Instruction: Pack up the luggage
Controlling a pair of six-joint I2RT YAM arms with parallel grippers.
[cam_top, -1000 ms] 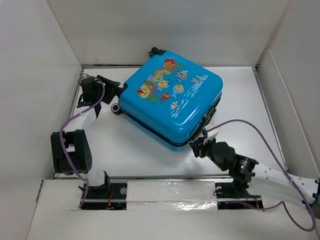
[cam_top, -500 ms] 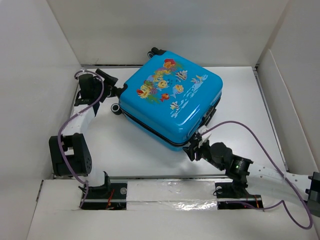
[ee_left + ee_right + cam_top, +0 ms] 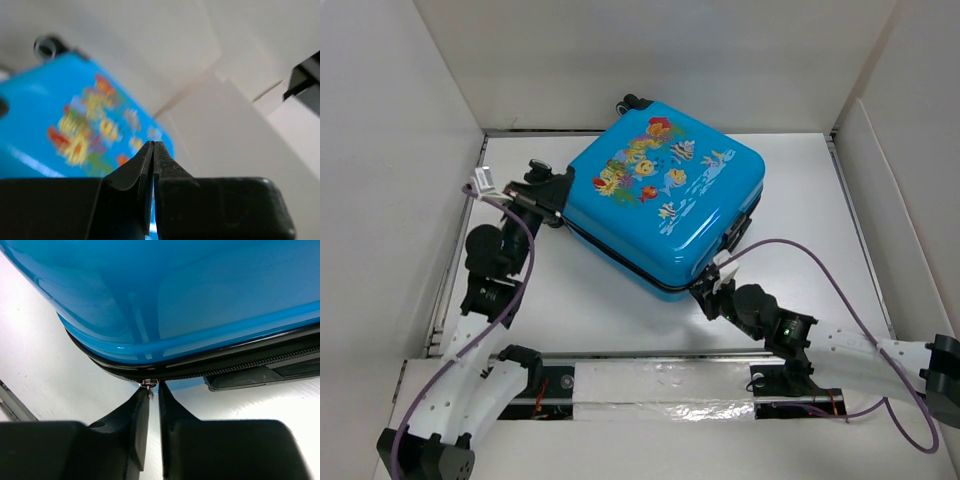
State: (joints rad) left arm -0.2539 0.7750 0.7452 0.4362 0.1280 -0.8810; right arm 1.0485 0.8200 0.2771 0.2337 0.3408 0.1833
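The suitcase [image 3: 665,205], bright blue with a cartoon fish print on its shell, lies flat and closed on the white tabletop [image 3: 800,220]. It sits toward the far edge and is turned at an angle, so one corner points at the near edge. A black wheel [image 3: 632,102] shows at its far corner.

The left hand [image 3: 555,190] is at the suitcase's left corner. Whether it touches the shell cannot be told. In the left wrist view its fingers [image 3: 142,165] are pressed together with nothing between them, and the printed shell is a blur behind.

The right hand [image 3: 708,292] is at the near corner of the suitcase, on the dark zipper [image 3: 240,367] line between the two shells. In the right wrist view its fingertips are drawn almost together on the small metal zipper pull [image 3: 148,383].
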